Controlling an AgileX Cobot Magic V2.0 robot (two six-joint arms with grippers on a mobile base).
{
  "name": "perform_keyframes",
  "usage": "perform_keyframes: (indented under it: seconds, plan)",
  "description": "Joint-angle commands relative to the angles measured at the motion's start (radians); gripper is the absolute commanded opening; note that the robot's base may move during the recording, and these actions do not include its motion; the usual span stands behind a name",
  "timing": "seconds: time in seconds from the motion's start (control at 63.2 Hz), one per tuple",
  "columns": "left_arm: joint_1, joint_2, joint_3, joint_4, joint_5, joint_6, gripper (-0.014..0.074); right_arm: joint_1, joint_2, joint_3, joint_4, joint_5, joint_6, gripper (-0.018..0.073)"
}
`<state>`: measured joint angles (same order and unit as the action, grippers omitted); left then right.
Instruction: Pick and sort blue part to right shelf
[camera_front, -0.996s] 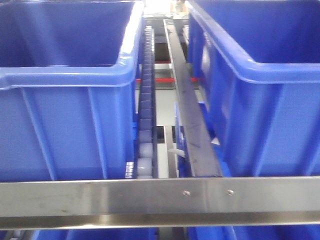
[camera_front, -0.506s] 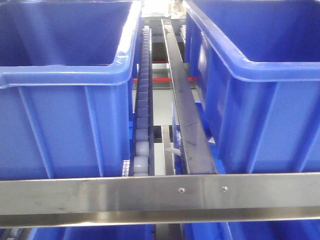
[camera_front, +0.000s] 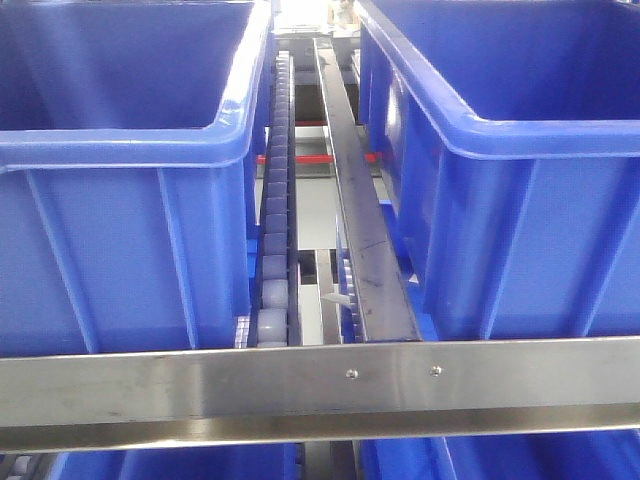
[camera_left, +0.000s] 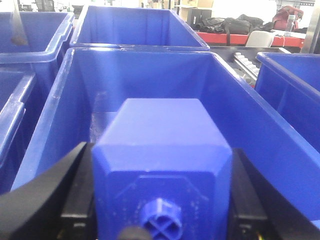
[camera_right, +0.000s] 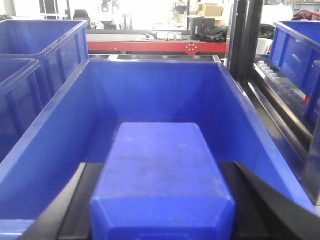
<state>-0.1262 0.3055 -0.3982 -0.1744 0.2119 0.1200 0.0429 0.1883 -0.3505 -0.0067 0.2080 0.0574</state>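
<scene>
Black fingers (camera_left: 75, 185) of the left gripper (camera_left: 162, 200) press against both sides of a blue part (camera_left: 162, 165), clenched on it above a large blue bin (camera_left: 250, 125); a small round cross-marked knob shows on the part's near end. More blue bins stand to the left and beyond it. In the right wrist view, the right gripper (camera_right: 162, 210) likewise clasps a second blue block (camera_right: 162, 175) between its black fingers (camera_right: 250, 200), held over another open blue bin (camera_right: 60, 140), with a red-edged table far behind. Which of the two blocks has the broad cap I cannot tell, since the near ends are only partly shown. From the front view, the right shelf (camera_front: 300, 385) shows its flat steel front rail with two screws, a white roller track (camera_front: 275, 230) and a dark steel divider (camera_front: 355, 220) running away between two big blue bins.
</scene>
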Motion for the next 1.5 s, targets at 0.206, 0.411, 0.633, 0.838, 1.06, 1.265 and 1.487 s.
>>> perform_keyframes:
  seconds: [0.206, 0.411, 0.633, 0.838, 1.06, 1.265, 1.487]
  plan:
    - [-0.001, 0.008, -0.030, -0.007, -0.092, 0.001, 0.0366, -0.003, 0.009, -0.031, -0.008, -0.113, -0.012, 0.0412]
    - [-0.001, 0.008, -0.030, -0.007, -0.092, 0.001, 0.0366, -0.003, 0.009, -0.031, -0.008, -0.093, -0.010, 0.0412]
    - [-0.003, 0.012, -0.032, -0.007, -0.082, 0.001, 0.0366, -0.003, 0.012, -0.031, -0.007, -0.090, -0.010, 0.0412]
    - [-0.051, 0.108, -0.090, -0.005, -0.061, 0.080, 0.0366, -0.003, 0.135, -0.066, -0.007, -0.081, -0.010, 0.0412]
    - [-0.094, 0.327, -0.168, -0.005, -0.105, 0.084, 0.0366, -0.003, 0.428, -0.208, -0.007, -0.121, -0.010, 0.0412]
    - [-0.098, 0.533, -0.270, -0.005, -0.165, 0.084, 0.0370, -0.003, 0.697, -0.340, -0.007, -0.164, -0.010, 0.0412]
    - [-0.098, 0.699, -0.351, -0.046, -0.190, 0.084, 0.0484, 0.005, 0.855, -0.415, -0.007, -0.215, -0.008, 0.0417]
